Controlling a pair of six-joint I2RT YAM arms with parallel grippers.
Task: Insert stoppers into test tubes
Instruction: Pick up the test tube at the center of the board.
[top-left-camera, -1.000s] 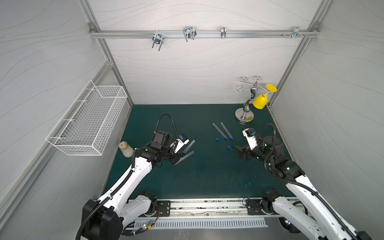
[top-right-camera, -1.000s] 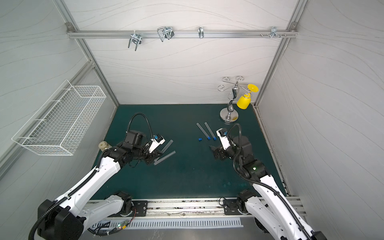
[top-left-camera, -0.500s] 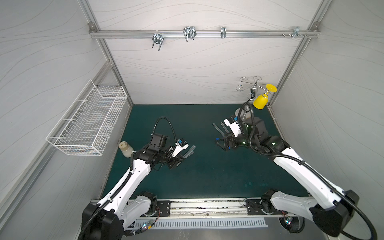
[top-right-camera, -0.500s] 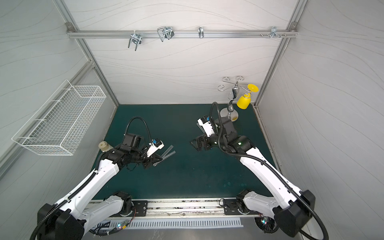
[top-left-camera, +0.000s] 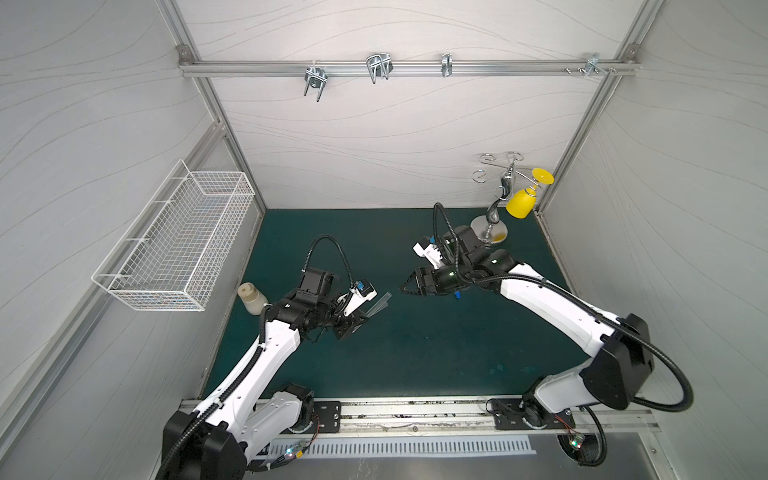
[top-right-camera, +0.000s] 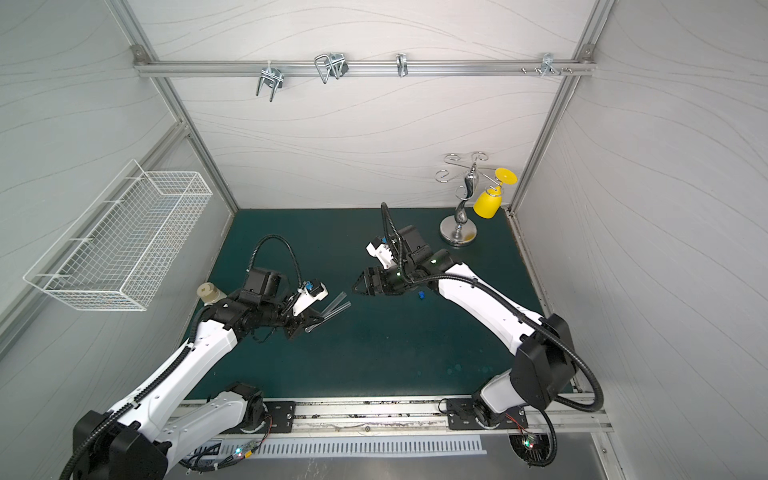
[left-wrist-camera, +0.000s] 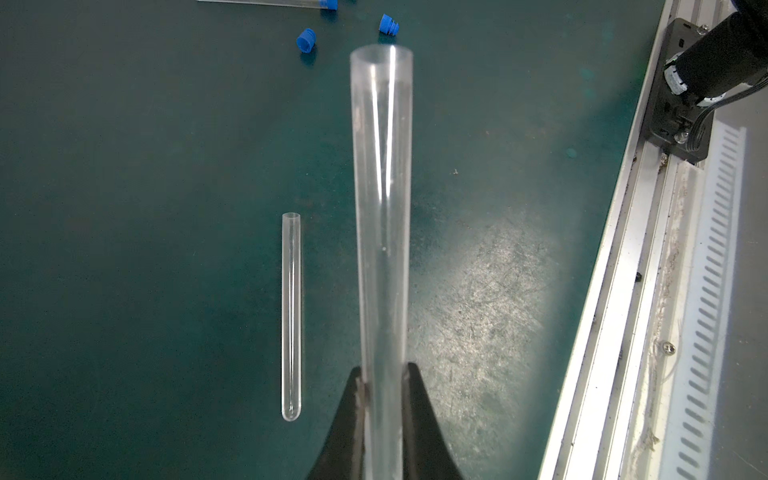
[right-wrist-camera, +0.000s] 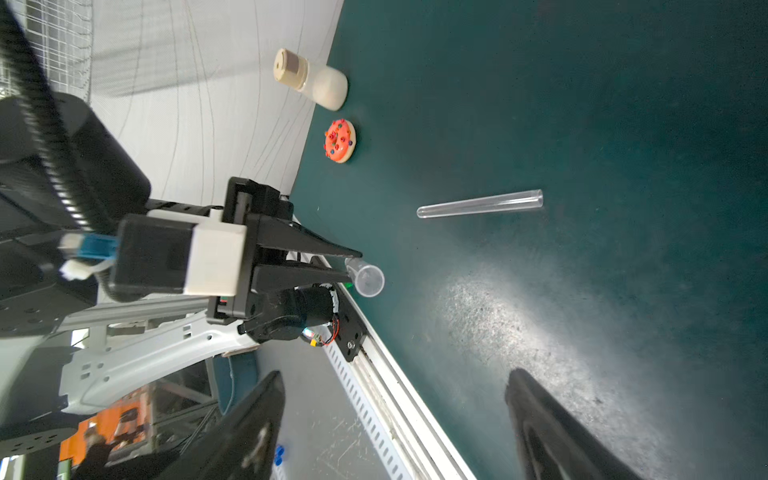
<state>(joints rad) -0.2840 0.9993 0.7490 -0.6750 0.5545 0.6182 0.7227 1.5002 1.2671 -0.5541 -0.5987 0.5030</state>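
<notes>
Both grippers are hovering well back from the rail (top-left-camera: 415, 411), with a broad stretch of mat (top-left-camera: 415, 353) lying open between it and them. The left gripper (left-wrist-camera: 382, 374) is clamping a tube (left-wrist-camera: 381, 208) clear of the mat, its open mouth pointing at the right gripper (right-wrist-camera: 395, 373). That gripper's jaws are standing wide apart around nothing I can make out. A gap is showing between mouth and jaws in both top views.

A second ago the right gripper was sitting low among the stoppers (left-wrist-camera: 306, 40), nearer the right wall; now it is reaching across toward the middle. The left gripper was already holding a tube up then; now it is still holding it up.

The spare tube (left-wrist-camera: 291, 316) is lying flat just beside the held one, farther from the rail. Two stoppers are lying past the mouth. A bottle (top-left-camera: 251, 297) and donut (right-wrist-camera: 340, 141) are sitting by the left wall. The stand (top-left-camera: 490, 232) is rising behind the right arm, far from the rail. All three are sitting off the line between the grippers.
</notes>
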